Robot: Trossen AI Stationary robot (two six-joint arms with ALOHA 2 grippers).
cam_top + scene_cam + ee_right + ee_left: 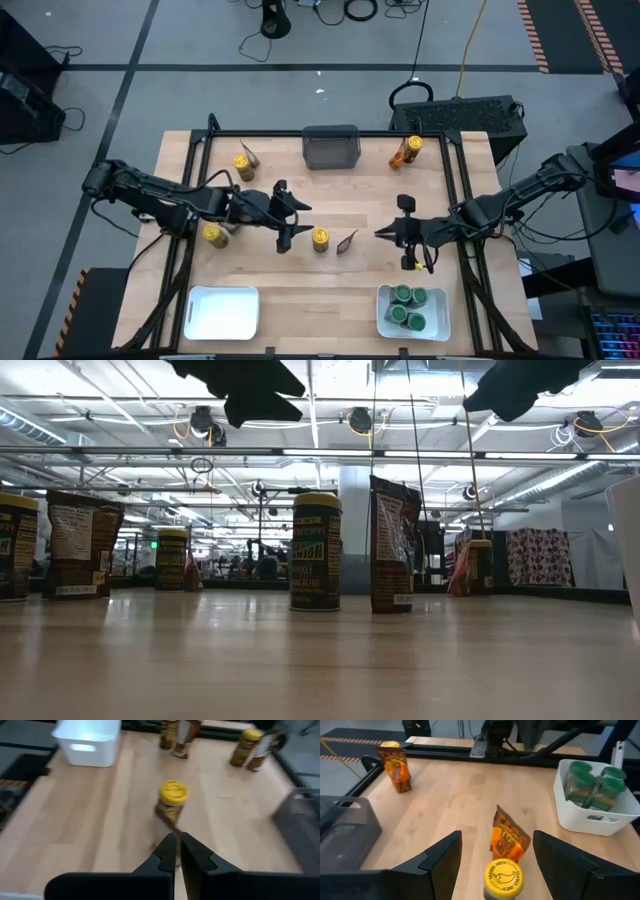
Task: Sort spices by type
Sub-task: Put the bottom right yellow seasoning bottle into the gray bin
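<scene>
Filling most of the high view, the wooden table (300, 290) carries everything. At its far edge, in the middle, stands the dark grey bin (331, 147). Near the front edge are two white trays: the left tray (222, 312) and the right tray (412, 312), which holds four green-lidded jars (410, 304) packed close together.

The left gripper (290, 220) is above the table centre, its fingers (442, 857) partly open and grasping nothing. Just in front of it stands a yellow-lidded jar (320, 238), and a brown-orange packet (347, 240) stands just beside that jar, on its right. The right gripper (381, 234) is near the packet on the other side, its fingers pressed together and empty.

Another yellow-lidded jar with a packet (215, 234) stands under the left arm. A third pair (245, 162) is near the far left corner, and a fourth pair (407, 151) near the far right corner.
</scene>
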